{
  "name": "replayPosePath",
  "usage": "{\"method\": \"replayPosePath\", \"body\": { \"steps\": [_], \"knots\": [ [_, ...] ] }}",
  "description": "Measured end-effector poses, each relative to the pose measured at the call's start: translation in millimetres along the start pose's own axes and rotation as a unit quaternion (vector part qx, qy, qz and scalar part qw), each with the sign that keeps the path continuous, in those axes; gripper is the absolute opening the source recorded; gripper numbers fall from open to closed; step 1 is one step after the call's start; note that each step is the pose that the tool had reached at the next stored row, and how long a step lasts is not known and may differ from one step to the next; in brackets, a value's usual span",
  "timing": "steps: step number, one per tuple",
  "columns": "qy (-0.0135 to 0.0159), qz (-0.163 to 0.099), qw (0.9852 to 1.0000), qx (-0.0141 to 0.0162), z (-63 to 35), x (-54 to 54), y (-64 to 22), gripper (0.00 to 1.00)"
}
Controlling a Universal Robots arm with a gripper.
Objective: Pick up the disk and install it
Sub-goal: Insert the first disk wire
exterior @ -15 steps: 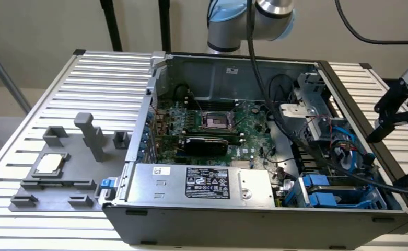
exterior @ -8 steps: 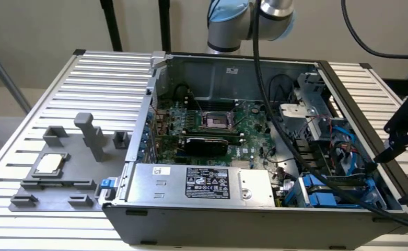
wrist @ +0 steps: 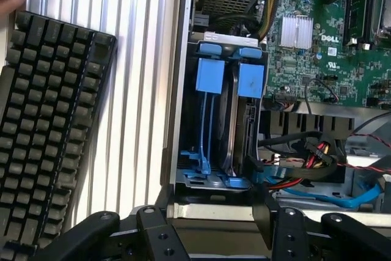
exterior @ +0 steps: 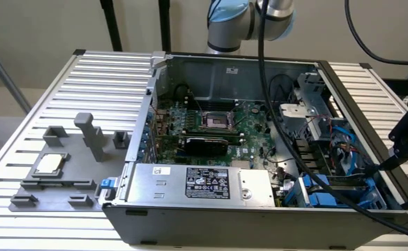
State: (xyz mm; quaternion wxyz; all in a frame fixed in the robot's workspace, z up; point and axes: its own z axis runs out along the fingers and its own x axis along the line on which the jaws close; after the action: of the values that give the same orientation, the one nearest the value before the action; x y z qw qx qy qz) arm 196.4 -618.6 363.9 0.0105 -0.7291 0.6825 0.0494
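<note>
Blue plastic frames the disk [wrist: 238, 120], which stands on edge in the drive cage [wrist: 183, 120]. The cage sits at the near corner of the open computer case [exterior: 245, 225], on the exterior view's right, beside the silver box with a black label [exterior: 204, 183]. The gripper [wrist: 214, 212] hangs just outside the case near that cage. Its black fingers [wrist: 160, 209] are set wide apart with nothing between them, clear of the disk. A keyboard [wrist: 49, 132] lies on the ribbed table [wrist: 140, 90] alongside the case.
</note>
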Motion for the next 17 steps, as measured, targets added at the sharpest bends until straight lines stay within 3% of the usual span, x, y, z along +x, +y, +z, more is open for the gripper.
{"method": "replayPosePath", "body": {
  "steps": [5,11,17],
  "knots": [
    [0.0000,-0.001,1.0000,-0.0005,1.7,-0.4,-2.1,0.63],
    [0.0005,-0.009,1.0000,-0.0011,6.4,-3.0,10.2,0.63],
    [0.0008,-0.015,0.9999,-0.0008,10.7,-12.6,18.8,0.63]
  ]
}}
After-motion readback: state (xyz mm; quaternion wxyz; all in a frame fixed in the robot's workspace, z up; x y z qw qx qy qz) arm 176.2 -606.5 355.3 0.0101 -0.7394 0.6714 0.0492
